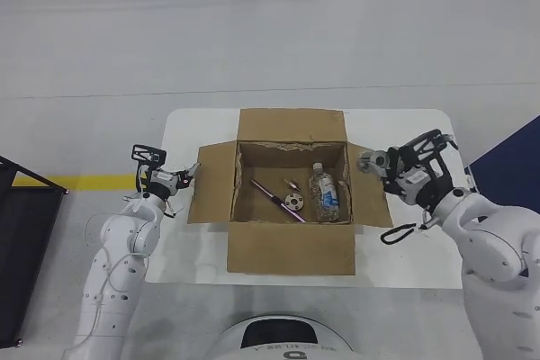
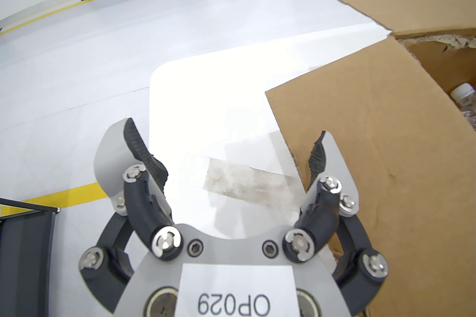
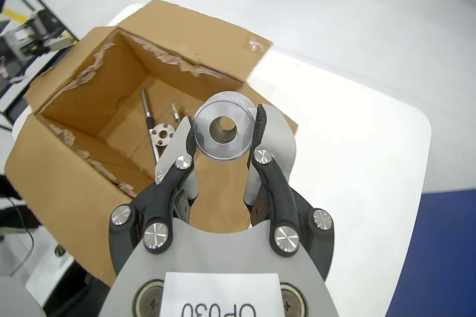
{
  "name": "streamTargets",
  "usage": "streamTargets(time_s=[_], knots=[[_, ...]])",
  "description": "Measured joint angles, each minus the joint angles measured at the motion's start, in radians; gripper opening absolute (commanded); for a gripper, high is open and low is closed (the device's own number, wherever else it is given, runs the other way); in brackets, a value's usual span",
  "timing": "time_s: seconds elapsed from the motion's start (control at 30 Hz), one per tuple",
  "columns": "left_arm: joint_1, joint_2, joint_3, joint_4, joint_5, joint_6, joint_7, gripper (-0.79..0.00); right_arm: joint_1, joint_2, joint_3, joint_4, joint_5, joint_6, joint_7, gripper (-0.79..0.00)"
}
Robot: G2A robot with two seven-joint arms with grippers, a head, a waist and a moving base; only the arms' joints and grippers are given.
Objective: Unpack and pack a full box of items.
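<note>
Right hand [image 3: 225, 119] clamps the metal ring [image 3: 204, 144] across its rim: likely heavy, slick, rigid. The left hand [image 2: 226, 128] gapes wide, empty.

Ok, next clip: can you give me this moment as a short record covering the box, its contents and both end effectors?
box: cardboard box, flaps open, on the white table
inside box: plastic bottle, thin rod, small holed metal disc
left end effector: open, empty, over the table beside the box's left flap
right end effector: shut on a metal ring, held at the box's right side
</note>
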Motion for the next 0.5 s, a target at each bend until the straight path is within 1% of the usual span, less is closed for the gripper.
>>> streamTargets(time_s=[0.13,0.2,0.27,0.37,0.4,0.5], knots=[[0.0,0.0,0.0,0.0,0.0,0.0,0.0,0.0,0.102,0.002,-0.16,-0.013,-0.06,-0.022,0.076,-0.785],[0.0,0.0,0.0,0.0,0.0,0.0,0.0,0.0,0.184,-0.004,-0.265,0.03,-0.079,-0.009,0.087,-0.785],[0.0,0.0,0.0,0.0,0.0,0.0,0.0,0.0,0.273,-0.012,-0.368,0.103,-0.059,-0.008,0.087,-0.785],[0.0,0.0,0.0,0.0,0.0,0.0,0.0,0.0,0.38,-0.025,-0.485,0.201,-0.044,0.018,0.089,-0.785],[0.0,0.0,0.0,0.0,0.0,0.0,0.0,0.0,0.39,-0.026,-0.502,0.21,-0.042,0.02,0.089,-0.785],[0.0,0.0,0.0,0.0,0.0,0.0,0.0,0.0,0.386,-0.026,-0.491,0.206,-0.042,0.02,0.089,-0.785]])
